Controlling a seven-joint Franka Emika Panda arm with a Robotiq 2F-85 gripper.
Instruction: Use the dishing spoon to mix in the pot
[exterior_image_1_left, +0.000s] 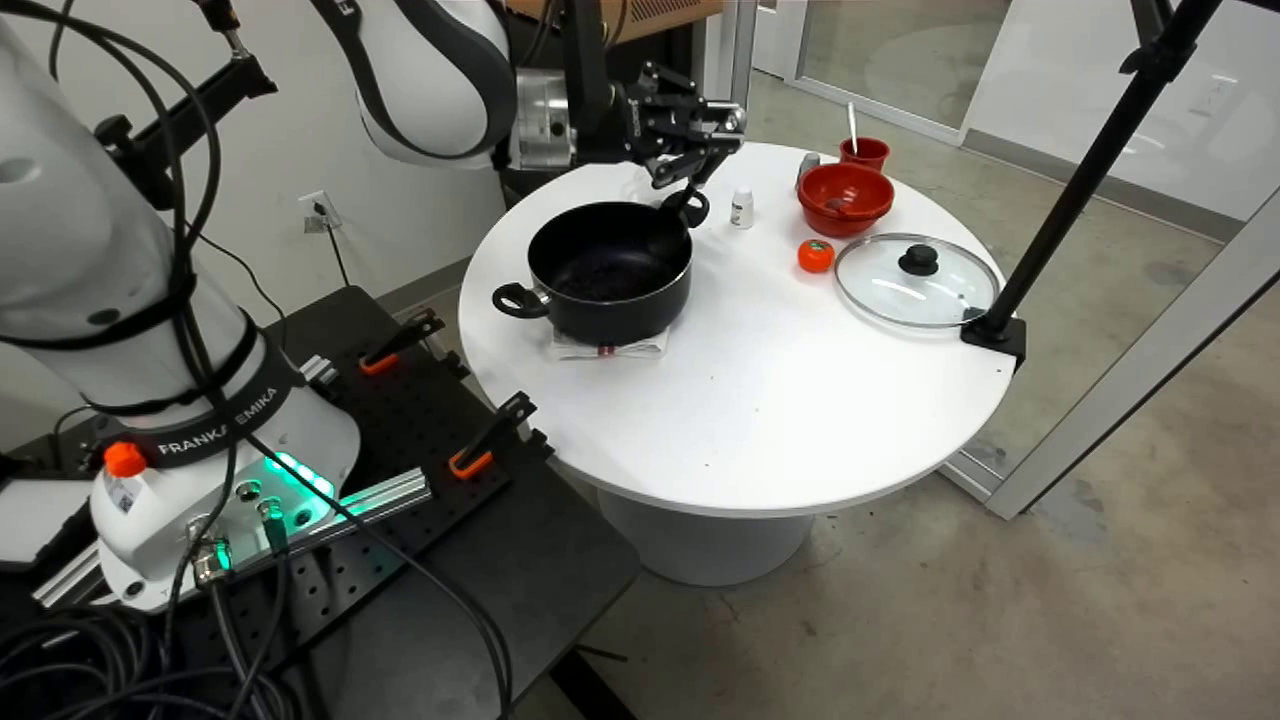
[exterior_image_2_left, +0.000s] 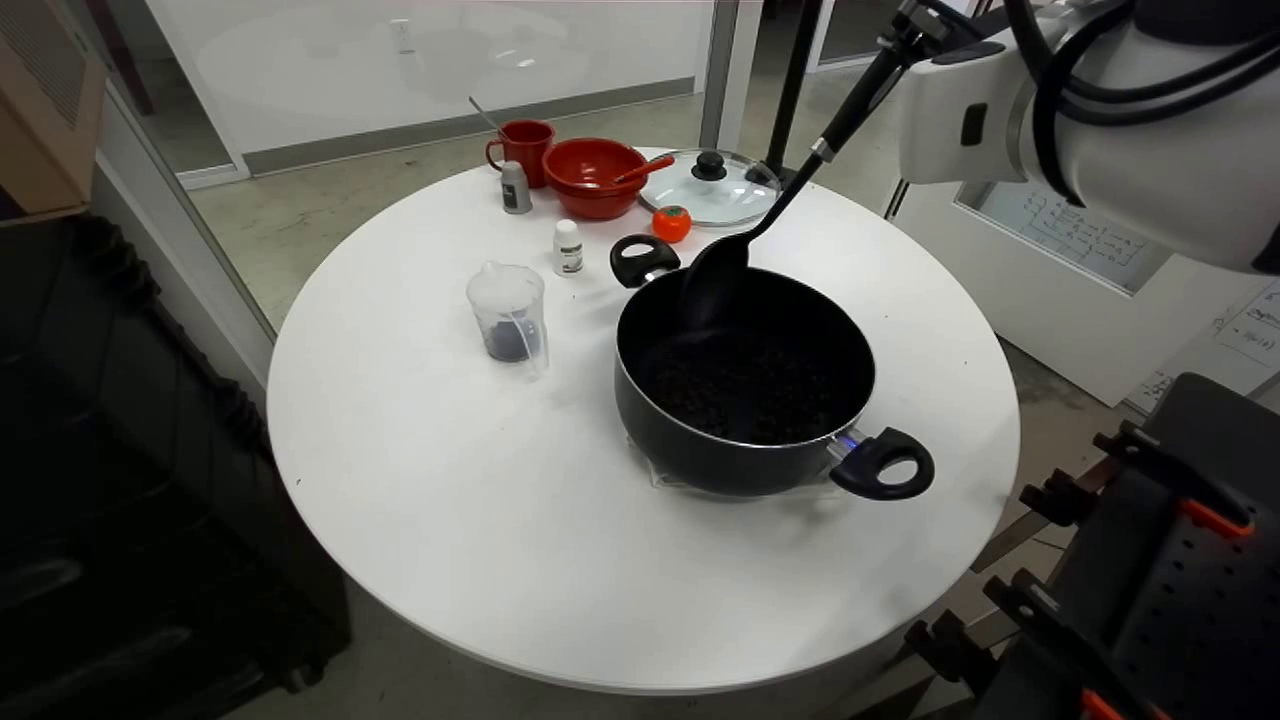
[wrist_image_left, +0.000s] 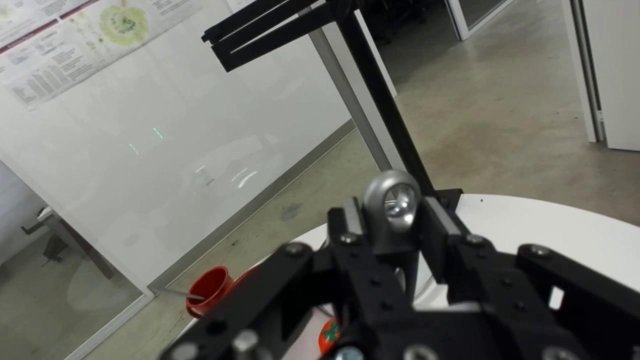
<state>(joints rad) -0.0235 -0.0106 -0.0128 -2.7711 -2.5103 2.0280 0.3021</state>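
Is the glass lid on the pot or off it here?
Off. The glass lid lies on the table, apart from the pot, whose open top shows in both exterior views.

White wall (exterior_image_1_left: 400, 210), brownish concrete floor (exterior_image_1_left: 1000, 610)

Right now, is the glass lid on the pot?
No, the glass lid lies on the white table, well apart from the pot.

It looked like a lab: a white jointed robot arm (exterior_image_1_left: 80, 260) stood on a black perforated board (exterior_image_1_left: 400, 415); a flat white panel (exterior_image_2_left: 1245, 340) bore handwriting.
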